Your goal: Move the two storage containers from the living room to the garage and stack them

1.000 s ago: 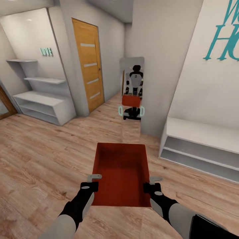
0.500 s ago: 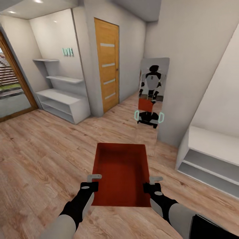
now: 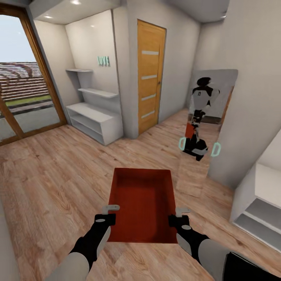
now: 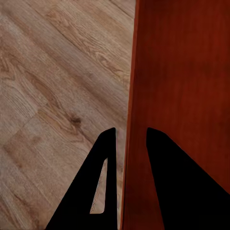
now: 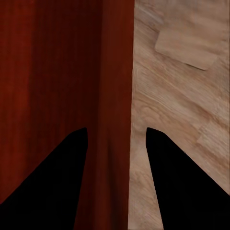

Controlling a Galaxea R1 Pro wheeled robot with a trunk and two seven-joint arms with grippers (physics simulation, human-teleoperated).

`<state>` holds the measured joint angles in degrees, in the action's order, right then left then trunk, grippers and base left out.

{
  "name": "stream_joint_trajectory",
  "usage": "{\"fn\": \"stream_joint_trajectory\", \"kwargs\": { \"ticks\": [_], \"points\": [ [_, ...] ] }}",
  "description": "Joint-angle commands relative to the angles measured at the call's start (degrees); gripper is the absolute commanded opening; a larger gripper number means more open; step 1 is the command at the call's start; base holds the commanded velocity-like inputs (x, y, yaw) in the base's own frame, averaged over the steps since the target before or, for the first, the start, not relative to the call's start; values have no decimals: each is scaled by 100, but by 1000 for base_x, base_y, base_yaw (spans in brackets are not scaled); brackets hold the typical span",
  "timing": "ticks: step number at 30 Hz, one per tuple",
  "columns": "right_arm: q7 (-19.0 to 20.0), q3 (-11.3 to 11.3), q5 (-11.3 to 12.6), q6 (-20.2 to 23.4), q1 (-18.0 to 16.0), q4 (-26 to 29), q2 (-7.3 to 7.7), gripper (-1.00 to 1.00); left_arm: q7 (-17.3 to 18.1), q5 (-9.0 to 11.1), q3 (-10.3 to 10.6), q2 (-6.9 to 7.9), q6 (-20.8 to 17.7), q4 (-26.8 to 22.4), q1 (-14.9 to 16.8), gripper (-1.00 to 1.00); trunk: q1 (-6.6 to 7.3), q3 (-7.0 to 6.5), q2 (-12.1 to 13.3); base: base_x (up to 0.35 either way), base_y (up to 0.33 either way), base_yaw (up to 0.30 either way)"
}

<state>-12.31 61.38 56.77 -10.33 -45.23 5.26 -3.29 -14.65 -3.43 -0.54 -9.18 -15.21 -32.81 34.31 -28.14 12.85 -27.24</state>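
One orange-red open-top storage container hangs level in front of me above the light wood plank floor, and it is empty. My left gripper is shut on its left wall and my right gripper on its right wall, both near the end closest to me. In the left wrist view the left gripper straddles the edge of the container. In the right wrist view the right gripper pinches the wall of the container. The garage is out of view.
A tall mirror leans on the wall ahead right and reflects me. A wooden door stands shut ahead. White shelves sit ahead left and a white bench unit at the right. A wood-framed glass door is on the left.
The whole view has swung left: door, mirror and shelves have slid rightward and the glass door has come into view. The container and both grippers keep the same pose in front of me.
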Motion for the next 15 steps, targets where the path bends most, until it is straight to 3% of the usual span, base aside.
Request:
{"fn": "stream_joint_trajectory", "kwargs": {
  "ticks": [1, 6, 15],
  "points": [
    [-22, -29, 53, -20, -4, -15, 39, -100, -38, -123, -25, 4, -54, -15, 5, -100, -6, 9, -9, 322, 0, 286],
    [-22, -29, 53, -21, -4, -15, 39, -100, -38, -123, -25, 4, -54, -15, 5, -100, -6, 9, -9, 322, 0, 250],
    [-23, -29, 53, -21, -4, -14, 39, -100, -38, -123, -25, -3, -54, -15, 5, -100, -6, 9, -9, 322, 0, 28]
  ]
}}
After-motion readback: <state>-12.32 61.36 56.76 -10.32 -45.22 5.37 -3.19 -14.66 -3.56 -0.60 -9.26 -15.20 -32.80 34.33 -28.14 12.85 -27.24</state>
